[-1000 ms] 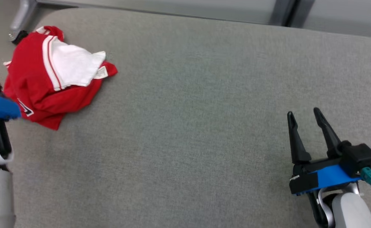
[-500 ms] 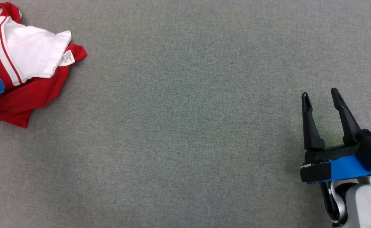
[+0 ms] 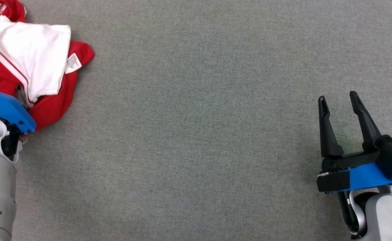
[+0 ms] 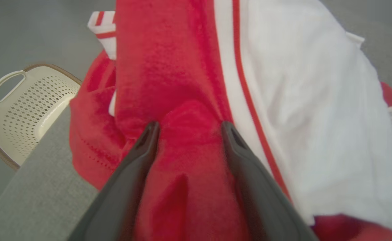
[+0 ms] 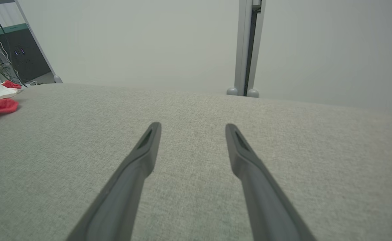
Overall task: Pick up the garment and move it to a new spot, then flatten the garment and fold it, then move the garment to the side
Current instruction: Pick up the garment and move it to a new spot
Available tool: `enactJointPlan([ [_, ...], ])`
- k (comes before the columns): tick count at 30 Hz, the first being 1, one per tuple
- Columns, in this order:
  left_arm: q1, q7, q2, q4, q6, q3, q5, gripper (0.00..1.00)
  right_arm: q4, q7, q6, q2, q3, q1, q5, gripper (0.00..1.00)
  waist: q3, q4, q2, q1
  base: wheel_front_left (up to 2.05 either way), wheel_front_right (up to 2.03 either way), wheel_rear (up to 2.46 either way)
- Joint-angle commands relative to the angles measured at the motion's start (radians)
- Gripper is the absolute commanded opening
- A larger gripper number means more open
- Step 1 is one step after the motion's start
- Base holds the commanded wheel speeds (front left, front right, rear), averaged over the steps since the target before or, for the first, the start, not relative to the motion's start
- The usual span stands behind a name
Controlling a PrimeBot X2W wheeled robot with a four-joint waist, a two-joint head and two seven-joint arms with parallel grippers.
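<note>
Currently, a bunched red-and-white jersey (image 3: 32, 67) is seen at the bench's (image 3: 196, 134) left. A red fold is straddled by the left gripper's (image 4: 187, 129) spread fingers, seemingly for lifting; the right gripper (image 3: 337, 95) is held spread, well apart.

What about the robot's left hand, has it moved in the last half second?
Yes. In the head view the blue mount behind the left hand has slid rightward and nearer the robot, judged against the white label on the shirt, which stayed put.
</note>
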Motion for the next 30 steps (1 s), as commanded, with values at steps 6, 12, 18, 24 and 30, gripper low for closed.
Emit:
enactJointPlan([
  [6, 0.006, -0.008, -0.019, 0.048, -0.016, -0.033, -0.014, 0.0, 0.016, -0.009, 0.002, -0.005, 0.003, -0.009, 0.002, 1.0, -0.019, -0.009, 0.0, 0.0, 0.0, 0.0, 0.0],
  [12, -0.014, -0.073, 0.004, 0.037, -0.019, -0.052, -0.014, 0.0, 0.045, -0.025, 0.002, -0.005, 0.008, -0.006, 0.023, 1.0, -0.059, -0.022, 0.0, 0.0, 0.0, 0.0, 0.0],
  [18, -0.042, -0.184, 0.03, -0.015, -0.02, -0.083, 0.002, 0.0, 0.086, -0.052, 0.002, -0.005, 0.018, 0.003, 0.048, 1.0, -0.117, -0.038, 0.0, 0.0, 0.0, 0.0, 0.0],
  [24, -0.074, -0.283, 0.056, -0.089, -0.019, -0.133, 0.035, 0.0, 0.131, -0.077, 0.002, -0.005, 0.031, 0.013, 0.079, 1.0, -0.183, -0.066, 0.0, 0.0, 0.0, 0.0, 0.0],
  [30, -0.115, -0.347, 0.078, -0.224, -0.018, -0.187, 0.075, 0.0, 0.173, -0.101, 0.002, -0.005, 0.044, 0.032, 0.114, 1.0, -0.252, -0.118, 0.0, 0.0, 0.0, 0.0, 0.0],
])
